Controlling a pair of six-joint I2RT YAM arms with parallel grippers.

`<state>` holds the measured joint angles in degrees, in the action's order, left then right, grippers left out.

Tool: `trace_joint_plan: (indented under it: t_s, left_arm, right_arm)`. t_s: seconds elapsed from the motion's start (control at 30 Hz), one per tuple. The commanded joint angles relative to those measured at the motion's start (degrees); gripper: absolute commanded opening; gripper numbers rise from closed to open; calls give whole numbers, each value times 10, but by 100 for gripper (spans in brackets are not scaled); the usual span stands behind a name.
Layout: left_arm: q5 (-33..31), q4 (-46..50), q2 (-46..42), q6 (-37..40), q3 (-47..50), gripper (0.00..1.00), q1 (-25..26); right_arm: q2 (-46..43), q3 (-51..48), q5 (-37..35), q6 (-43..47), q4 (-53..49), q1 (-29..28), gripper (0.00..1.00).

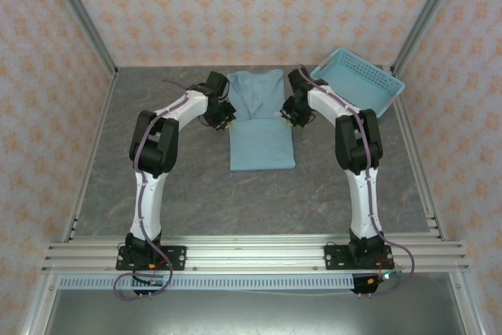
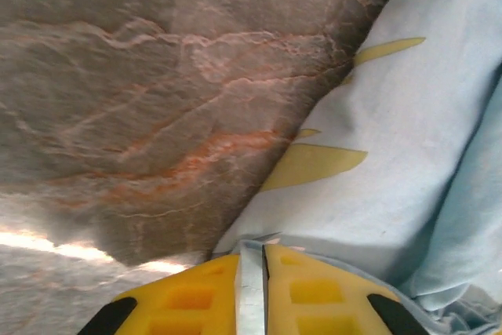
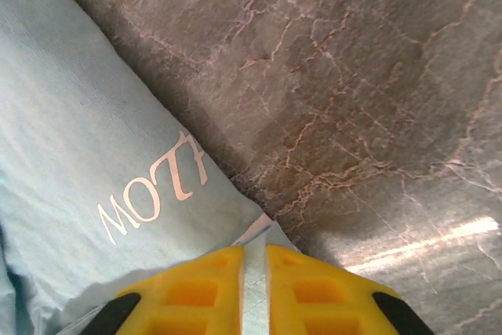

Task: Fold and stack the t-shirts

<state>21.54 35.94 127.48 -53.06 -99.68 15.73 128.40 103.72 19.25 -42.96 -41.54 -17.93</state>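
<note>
The left fingers (image 2: 271,255) and right fingers (image 3: 271,255) are each clamping narrowly on a thin side edge of the light teal t-shirt (image 1: 261,135). It is lying flat on the counter (image 1: 196,186) between them, and a fold seems to have just been laid down. White lettering is showing just beyond the right fingers, with the collar end lying farther off. The next move is probably calling for both arms letting go of the cloth without skewing it.

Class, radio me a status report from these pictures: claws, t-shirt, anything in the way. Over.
Left claw shut on t-shirt edge. Right claw shut on opposite edge. T-shirt part folded. Basket far right, not blocking.
</note>
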Motion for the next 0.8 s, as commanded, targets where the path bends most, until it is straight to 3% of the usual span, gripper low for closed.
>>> trace_joint_plan:
  t_s: [0.0, 0.13, 0.33, 0.77]
  left_arm:
    - [-44, 30, -107, 16, 62, 29, 7]
    - [11, 25, -192, 4, 198, 44, 27]
    - [85, -31, -274, -62, 368, 52, 75]
    - [53, -163, -259, -138, 417, 52, 104]
  right_arm:
    - [-95, -59, -30, 8, 3, 1, 22]
    - [-188, -198, -1, 0, 46, -1, 41]
    - [-282, -353, 53, 3, 69, -8, 59]
    - [-319, -455, 94, 4, 103, -20, 61]
